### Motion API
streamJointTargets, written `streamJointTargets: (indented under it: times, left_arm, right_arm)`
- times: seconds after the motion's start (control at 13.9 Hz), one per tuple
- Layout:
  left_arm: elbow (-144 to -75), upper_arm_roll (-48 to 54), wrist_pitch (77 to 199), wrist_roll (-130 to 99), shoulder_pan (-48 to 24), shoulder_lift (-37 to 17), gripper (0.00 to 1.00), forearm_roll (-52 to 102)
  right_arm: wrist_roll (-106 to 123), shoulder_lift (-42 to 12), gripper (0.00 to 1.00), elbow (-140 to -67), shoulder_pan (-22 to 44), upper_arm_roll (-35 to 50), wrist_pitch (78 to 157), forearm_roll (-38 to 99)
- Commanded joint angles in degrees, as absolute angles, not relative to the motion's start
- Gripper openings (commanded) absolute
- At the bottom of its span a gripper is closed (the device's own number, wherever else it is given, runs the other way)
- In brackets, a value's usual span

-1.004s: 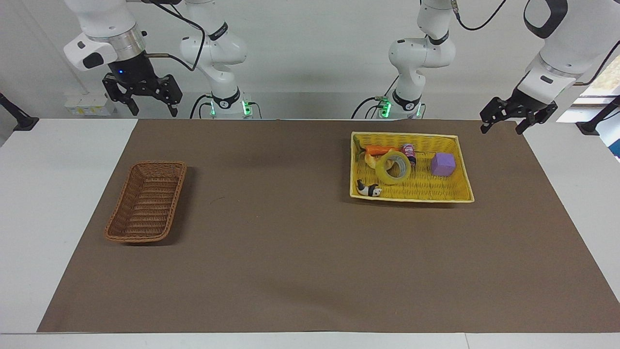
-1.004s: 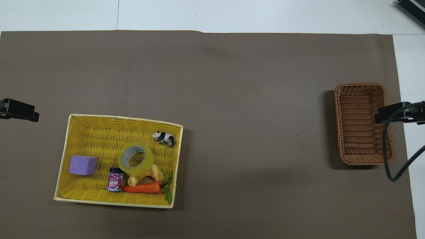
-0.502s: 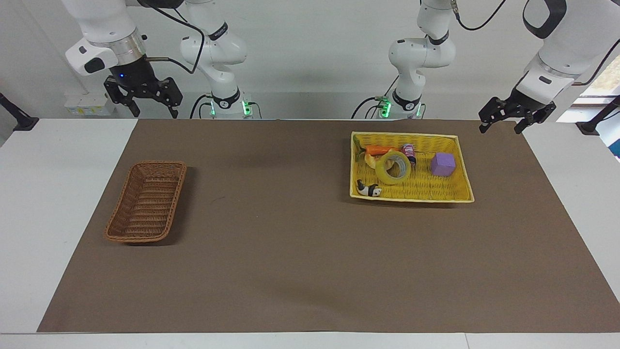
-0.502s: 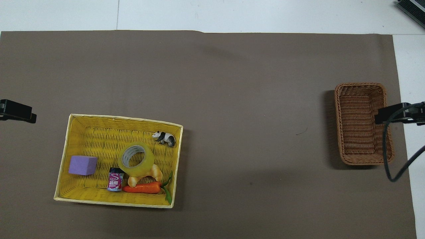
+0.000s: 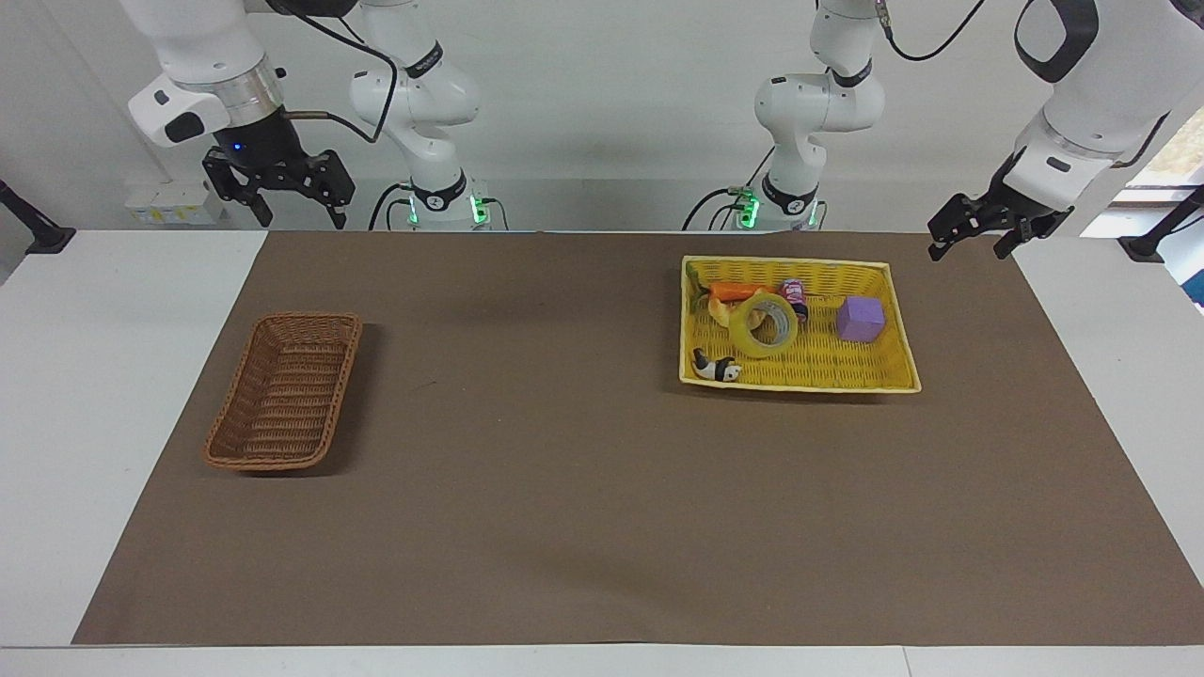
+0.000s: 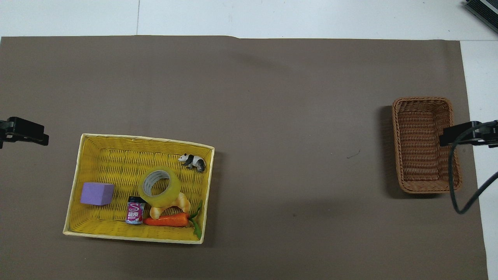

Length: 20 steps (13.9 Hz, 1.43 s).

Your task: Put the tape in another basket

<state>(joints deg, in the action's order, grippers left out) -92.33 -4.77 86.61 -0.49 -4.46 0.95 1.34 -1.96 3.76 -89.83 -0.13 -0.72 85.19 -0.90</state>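
So far little has changed: the left gripper (image 5: 969, 237) has only drifted slightly, high beside the yellow basket (image 5: 901, 320), fingers spread, while the right gripper (image 5: 280, 192) waits, open and empty. The tape (image 5: 765, 325) lies untouched there, well apart from the brown basket (image 5: 284, 392); reaching seems barely begun.

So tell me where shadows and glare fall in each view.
Facing view: the brown basket casts a soft shadow on the mat toward the left arm's end, and so does the yellow basket at its edge farther from the robots. Overhead view: the tape shows a mild sheen, no harsh glare.
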Motion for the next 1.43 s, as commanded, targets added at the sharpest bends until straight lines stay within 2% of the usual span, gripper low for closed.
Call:
streamJointTargets:
  times: [0.0,0.36,1.36]
  left_arm:
    - [-97.37,-4.75,91.83,-5.26,-7.19,2.64,1.0,1.41]
    - [-105.72,-4.75,101.67,-11.16,-10.98,4.22,1.0,1.32]
    - [-117.85,-4.75,111.0,-12.38,-13.8,4.57,1.0,1.06]
  right_arm:
    - [-0.88,5.1,1.0,-91.49,-0.7,-0.7,86.05,0.35]
    - [-0.79,5.1,1.0,-91.49,-0.79,-0.7,86.13,0.35]
    - [-0.79,5.1,1.0,-91.49,-0.7,-0.7,86.04,0.35]
